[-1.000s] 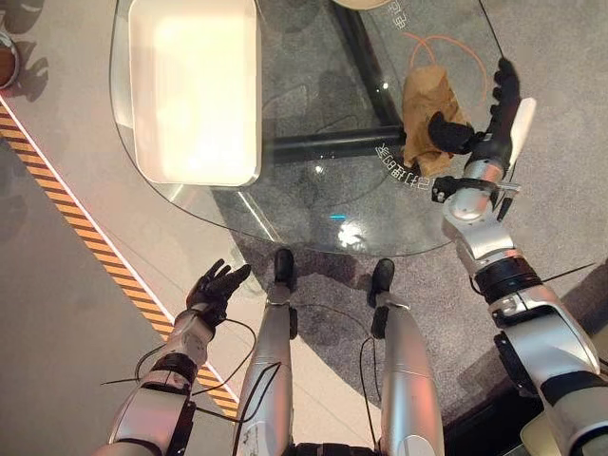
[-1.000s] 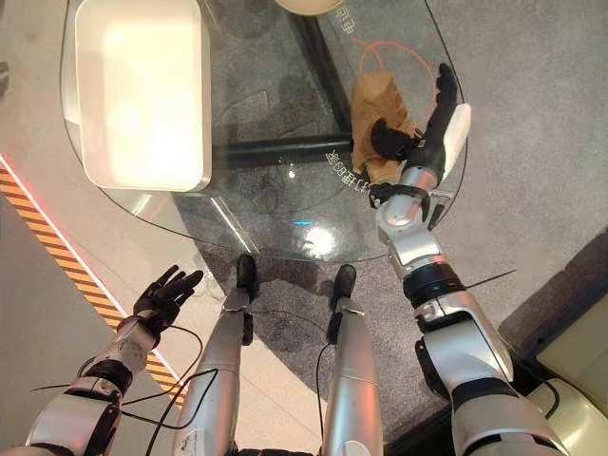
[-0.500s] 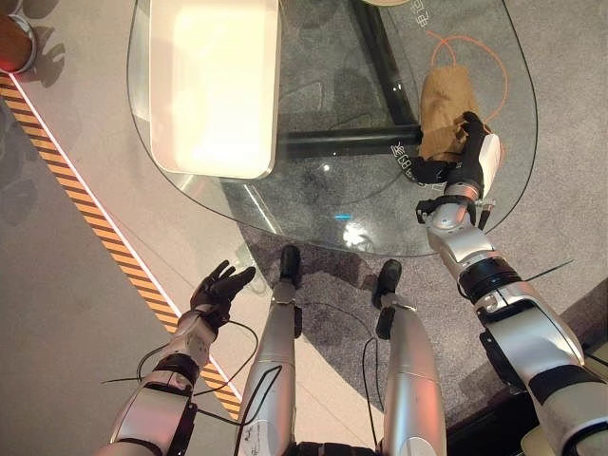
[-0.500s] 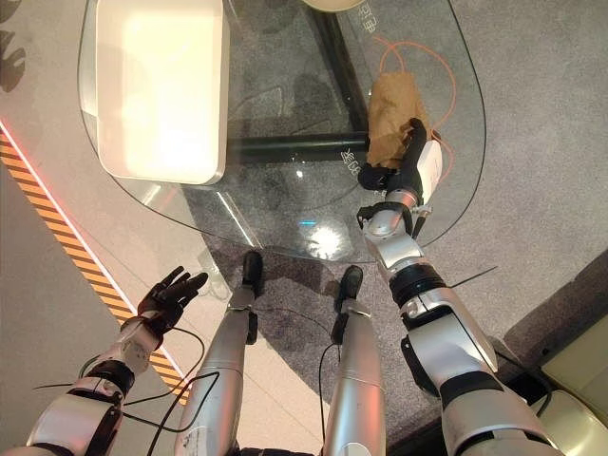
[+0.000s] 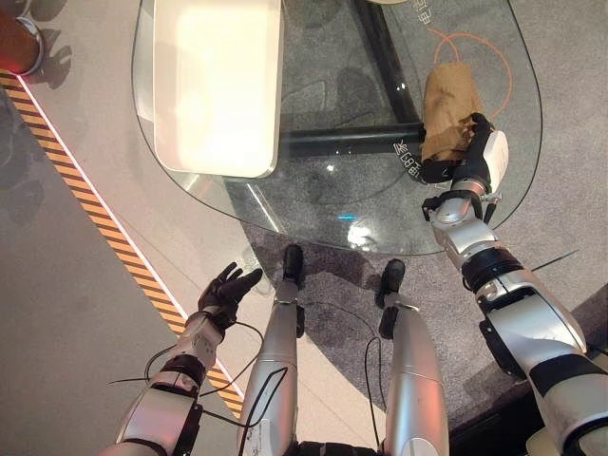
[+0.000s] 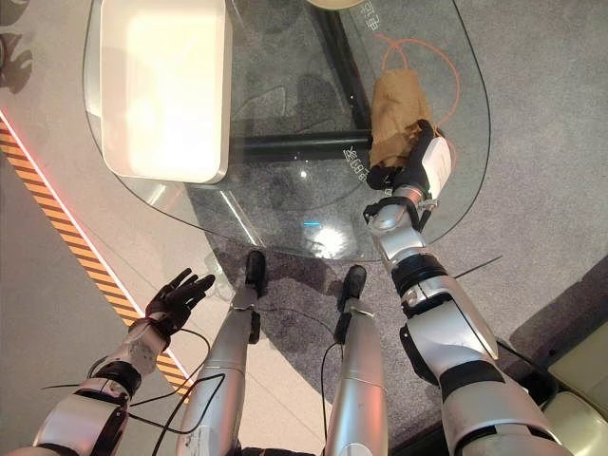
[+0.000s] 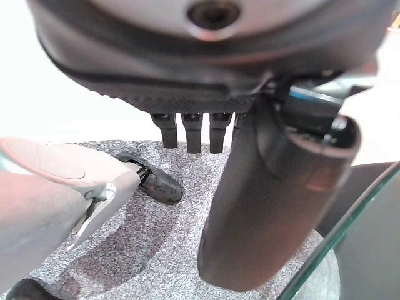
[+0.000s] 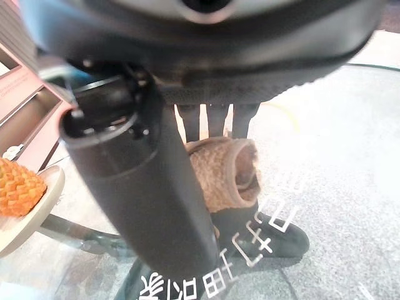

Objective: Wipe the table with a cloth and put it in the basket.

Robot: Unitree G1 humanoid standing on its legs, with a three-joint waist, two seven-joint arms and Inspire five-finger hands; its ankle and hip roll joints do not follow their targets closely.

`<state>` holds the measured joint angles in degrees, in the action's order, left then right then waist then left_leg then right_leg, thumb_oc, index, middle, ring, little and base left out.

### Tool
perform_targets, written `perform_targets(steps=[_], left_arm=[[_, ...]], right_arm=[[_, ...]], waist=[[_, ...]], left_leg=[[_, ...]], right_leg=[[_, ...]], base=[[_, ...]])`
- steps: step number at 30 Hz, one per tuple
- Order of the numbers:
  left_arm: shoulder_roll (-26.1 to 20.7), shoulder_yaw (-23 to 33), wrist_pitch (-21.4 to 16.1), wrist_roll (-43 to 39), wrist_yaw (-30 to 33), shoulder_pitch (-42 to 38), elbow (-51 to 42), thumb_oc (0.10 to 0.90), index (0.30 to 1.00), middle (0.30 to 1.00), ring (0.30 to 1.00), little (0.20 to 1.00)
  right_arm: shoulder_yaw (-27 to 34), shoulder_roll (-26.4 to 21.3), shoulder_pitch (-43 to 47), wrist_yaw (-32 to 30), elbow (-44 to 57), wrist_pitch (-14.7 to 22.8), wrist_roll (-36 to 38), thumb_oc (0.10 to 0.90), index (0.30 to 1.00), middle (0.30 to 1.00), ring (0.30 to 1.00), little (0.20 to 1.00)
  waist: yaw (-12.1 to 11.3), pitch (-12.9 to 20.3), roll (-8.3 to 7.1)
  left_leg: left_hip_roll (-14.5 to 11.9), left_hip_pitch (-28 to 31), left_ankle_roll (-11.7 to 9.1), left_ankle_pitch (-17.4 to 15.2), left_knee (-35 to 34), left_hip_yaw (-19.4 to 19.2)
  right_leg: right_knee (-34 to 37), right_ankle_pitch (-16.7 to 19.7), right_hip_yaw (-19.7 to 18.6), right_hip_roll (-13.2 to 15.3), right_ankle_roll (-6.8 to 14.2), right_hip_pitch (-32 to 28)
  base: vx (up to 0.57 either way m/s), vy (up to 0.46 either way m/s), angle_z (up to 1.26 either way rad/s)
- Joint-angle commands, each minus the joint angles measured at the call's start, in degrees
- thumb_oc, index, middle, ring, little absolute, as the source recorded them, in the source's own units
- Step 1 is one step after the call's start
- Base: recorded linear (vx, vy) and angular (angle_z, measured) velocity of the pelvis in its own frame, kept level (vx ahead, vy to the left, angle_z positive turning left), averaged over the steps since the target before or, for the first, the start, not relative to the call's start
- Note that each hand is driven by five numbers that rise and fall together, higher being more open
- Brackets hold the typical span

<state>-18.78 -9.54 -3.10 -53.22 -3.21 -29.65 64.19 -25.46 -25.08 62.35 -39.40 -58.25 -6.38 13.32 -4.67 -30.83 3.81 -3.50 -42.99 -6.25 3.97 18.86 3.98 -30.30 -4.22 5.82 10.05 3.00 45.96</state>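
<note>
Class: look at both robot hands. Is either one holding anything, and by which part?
The right hand rests on the brown cloth by its near end on the glass table. The left hand hangs open beside the table, holding nothing.

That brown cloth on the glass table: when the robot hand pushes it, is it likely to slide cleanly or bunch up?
The cloth lies crumpled and folded, so it is probably soft and floppy and may bunch rather than move flat. The glass table looks smooth, so it should slide with little drag. The right robot hand rests on its near end, which may help pin it.
</note>
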Motion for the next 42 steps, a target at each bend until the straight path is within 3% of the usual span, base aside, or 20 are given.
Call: perform_targets(steps=[1, 5, 6, 7, 8, 9, 26, 42], left_arm=[[-0.1, -0.7, -1.1, -1.2, 0.1, 1.4, 0.6, 0.800, 0.900, 0.900, 0.900, 0.900], [0.0, -0.8, -1.0, -1.3, -0.3, 1.3, 0.7, 0.800, 0.900, 0.900, 0.900, 0.900], [0.0, -1.0, -1.0, -1.4, -0.3, 1.4, 0.5, 0.800, 0.900, 0.900, 0.900, 0.900], [0.0, -1.0, -0.9, -1.4, -0.4, 1.3, 0.5, 0.800, 0.900, 0.900, 0.900, 0.900], [-0.1, -1.0, -0.7, -1.4, -0.6, 1.2, 0.6, 0.800, 0.900, 0.900, 0.900, 0.900], [-0.2, -1.0, -0.6, -1.5, -0.7, 1.2, 0.6, 0.800, 0.900, 0.900, 0.900, 0.900], [0.0, -1.7, -0.1, -1.5, -0.6, 1.1, -0.2, 0.800, 0.900, 0.900, 0.900, 0.900], [0.1, -1.6, -0.6, -1.8, -0.6, 0.9, -0.3, 0.800, 0.900, 0.900, 0.900, 0.900]], right_arm=[[-1.6, -5.2, 5.1, -0.4, -0.1, 1.4, -3.8, 0.800, 0.900, 0.900, 0.900, 0.900], [-1.9, -5.4, 5.8, 0.1, -1.4, 1.1, -4.1, 0.800, 0.900, 0.900, 0.900, 0.900], [-2.2, -5.4, 6.2, 0.6, -2.1, 0.9, -4.0, 0.690, 0.806, 0.806, 0.806, 0.790], [-2.2, -5.4, 6.3, 0.9, -2.5, 0.9, -4.0, 0.520, 0.660, 0.660, 0.660, 0.620], [-2.3, -5.5, 6.4, 1.5, -2.9, 0.9, -4.0, 0.130, 0.326, 0.326, 0.326, 0.230], [-2.4, -5.5, 6.5, 2.0, -3.4, 0.7, -3.9, 0.100, 0.300, 0.300, 0.300, 0.200], [-2.7, -5.1, 6.4, 3.5, -5.5, 1.3, -5.4, 0.100, 0.300, 0.300, 0.300, 0.200], [-6.0, -2.8, 6.2, 7.3, 3.1, 4.7, -9.0, 0.100, 0.300, 0.300, 0.300, 0.200]], waist=[[-0.7, 1.0, 2.64], [-0.9, 1.0, 2.92], [-1.0, 1.0, 3.14], [-1.1, 1.0, 3.21], [-1.1, 1.0, 3.32], [-1.1, 1.0, 3.42], [-1.2, 1.0, 3.55], [-1.0, 1.0, 2.88]], left_leg=[[4.7, -0.8, 4.7, -2.6, 2.4, -3.5], [4.7, -0.9, 4.8, -2.5, 2.2, -3.5], [4.9, -1.0, 4.8, -2.4, 2.2, -3.4], [4.9, -1.0, 4.9, -2.4, 2.1, -3.4], [5.0, -1.0, 4.9, -2.4, 2.1, -3.4], [5.0, -0.9, 4.9, -2.4, 2.2, -3.4], [5.2, -0.9, 5.1, -2.0, 1.5, -3.3], [5.2, -0.8, 5.0, -1.5, 0.4, -3.4]], right_leg=[[4.0, 1.4, 2.4, -3.5, -1.9, -0.6], [4.1, 1.5, 2.4, -3.4, -1.8, -0.4], [4.0, 1.6, 2.4, -3.4, -1.7, -0.3], [4.1, 1.6, 2.4, -3.4, -1.7, -0.2], [4.0, 1.6, 2.4, -3.3, -1.7, -0.2], [4.0, 1.6, 2.5, -3.3, -1.7, -0.2], [4.6, 2.5, 2.6, -3.3, -1.4, 0.1], [5.6, 3.0, 2.7, -3.7, -1.3, -0.2]], base=[[0.00, 0.000, 0.00], [0.00, 0.000, 0.00], [0.00, 0.000, 0.00], [0.00, 0.000, 0.00], [0.00, 0.000, 0.00], [0.00, 0.000, 0.00], [0.00, 0.000, 0.00], [0.00, 0.000, 0.00]])
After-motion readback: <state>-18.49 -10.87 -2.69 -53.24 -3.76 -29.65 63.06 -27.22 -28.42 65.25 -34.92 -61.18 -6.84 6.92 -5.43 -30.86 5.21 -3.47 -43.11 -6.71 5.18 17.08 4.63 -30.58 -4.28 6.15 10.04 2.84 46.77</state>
